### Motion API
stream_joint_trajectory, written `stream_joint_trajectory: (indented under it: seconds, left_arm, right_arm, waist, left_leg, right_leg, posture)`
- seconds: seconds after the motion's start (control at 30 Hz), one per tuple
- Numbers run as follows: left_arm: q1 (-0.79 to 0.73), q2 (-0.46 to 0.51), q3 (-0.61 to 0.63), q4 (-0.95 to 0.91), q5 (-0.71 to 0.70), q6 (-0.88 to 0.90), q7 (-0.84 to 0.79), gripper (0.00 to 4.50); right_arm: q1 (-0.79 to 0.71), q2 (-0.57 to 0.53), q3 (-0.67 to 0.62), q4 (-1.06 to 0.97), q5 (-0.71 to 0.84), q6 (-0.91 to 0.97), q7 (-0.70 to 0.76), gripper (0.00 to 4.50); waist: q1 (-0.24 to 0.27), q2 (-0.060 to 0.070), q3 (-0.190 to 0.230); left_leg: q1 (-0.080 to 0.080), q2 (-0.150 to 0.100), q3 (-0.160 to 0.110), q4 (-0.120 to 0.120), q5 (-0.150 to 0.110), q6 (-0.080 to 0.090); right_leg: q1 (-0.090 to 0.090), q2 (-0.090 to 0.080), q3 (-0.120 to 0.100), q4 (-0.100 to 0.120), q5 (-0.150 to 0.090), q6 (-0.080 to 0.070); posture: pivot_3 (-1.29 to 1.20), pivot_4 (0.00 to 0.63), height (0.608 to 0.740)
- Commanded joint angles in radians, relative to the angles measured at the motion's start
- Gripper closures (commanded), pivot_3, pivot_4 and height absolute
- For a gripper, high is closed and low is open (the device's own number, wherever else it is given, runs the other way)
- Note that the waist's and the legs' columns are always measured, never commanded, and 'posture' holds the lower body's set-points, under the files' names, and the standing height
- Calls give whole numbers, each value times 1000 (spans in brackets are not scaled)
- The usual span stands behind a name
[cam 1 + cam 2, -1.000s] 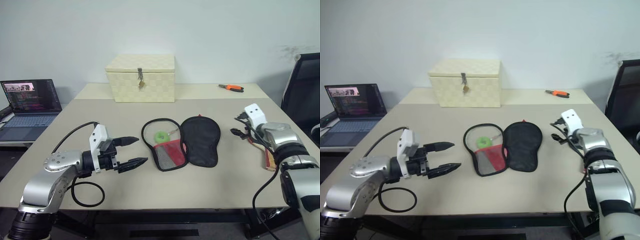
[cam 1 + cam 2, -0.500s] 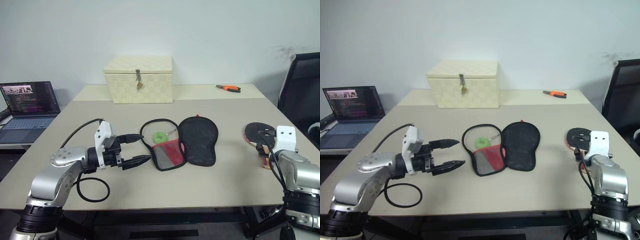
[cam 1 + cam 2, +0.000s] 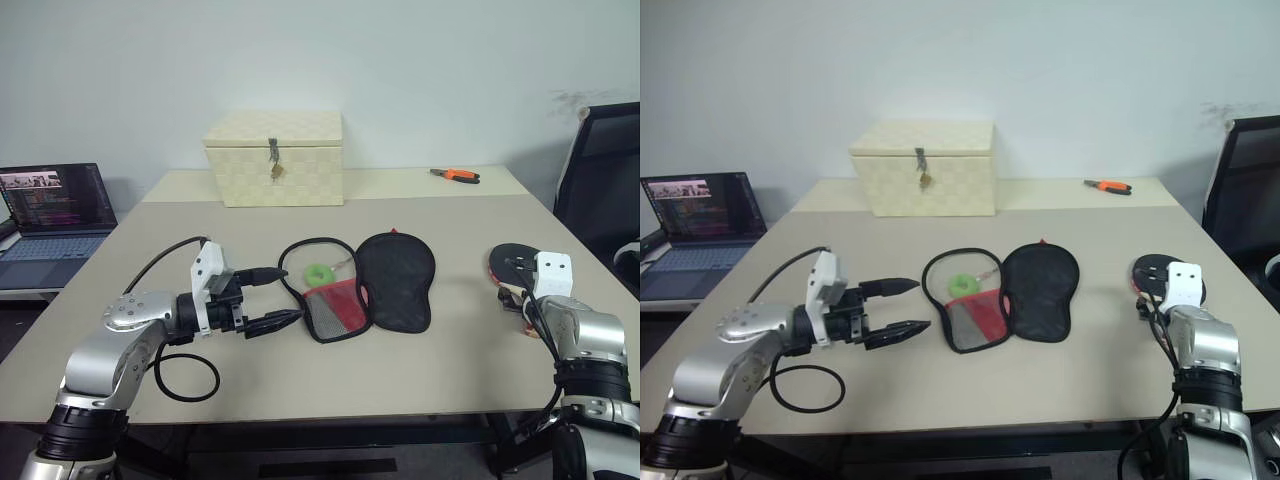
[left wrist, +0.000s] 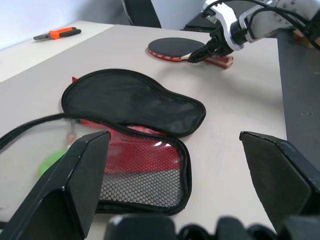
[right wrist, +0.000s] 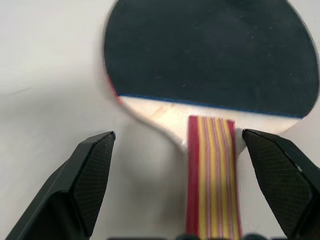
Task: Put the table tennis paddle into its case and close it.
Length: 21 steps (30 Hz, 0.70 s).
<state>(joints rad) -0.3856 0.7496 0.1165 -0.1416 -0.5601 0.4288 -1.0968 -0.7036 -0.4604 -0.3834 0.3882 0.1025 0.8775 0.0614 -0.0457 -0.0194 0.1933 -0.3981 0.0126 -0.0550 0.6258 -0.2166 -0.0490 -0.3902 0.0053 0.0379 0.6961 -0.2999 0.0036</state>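
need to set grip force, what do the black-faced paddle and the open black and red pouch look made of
Black-faced paddle: matte black rubber sheet on pale wood, striped laminated handle; wood grain shows.
Open black and red pouch: soft woven fabric, probably nylon, with mesh pocket and zipper rim; it lies flat and holds its shape.

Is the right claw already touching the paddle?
Apart. In the right wrist view the right claw is open, its fingers on either side of the paddle handle with bare table between.
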Motion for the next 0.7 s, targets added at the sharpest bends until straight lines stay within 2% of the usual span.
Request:
stream_joint_trajectory:
  seconds: [0.03,0.2,0.43,0.7]
  left_arm:
    - [6,17,36,-34,-4,-11,10,0]
    - [13,20,41,-38,-4,-14,18,0]
    - [9,21,40,-30,-2,-20,20,0]
    - [-11,19,29,-17,4,-24,15,0]
  right_arm:
    - [-26,-17,-29,53,17,-24,-19,33]
    - [-6,-6,-24,-9,10,-5,-53,33]
    - [94,100,-54,-256,27,115,-132,33]
    - [16,47,-40,-62,25,-9,-111,33]
  waist:
    - [-2,0,0]
    - [-4,0,0]
    - [-5,0,0]
    - [-9,0,0]
  left_leg:
    - [0,0,0,0,0,0]
    - [0,0,0,0,0,0]
    - [0,1,0,0,0,0]
    - [0,1,2,0,0,0]
  right_leg:
    - [0,0,0,0,0,0]
    - [0,0,0,0,0,0]
    - [-1,0,1,0,0,1]
    - [0,1,2,0,-2,4]
  posture:
    - [0,150,740]
    - [0,150,740]
    - [0,150,740]
    - [0,150,740]
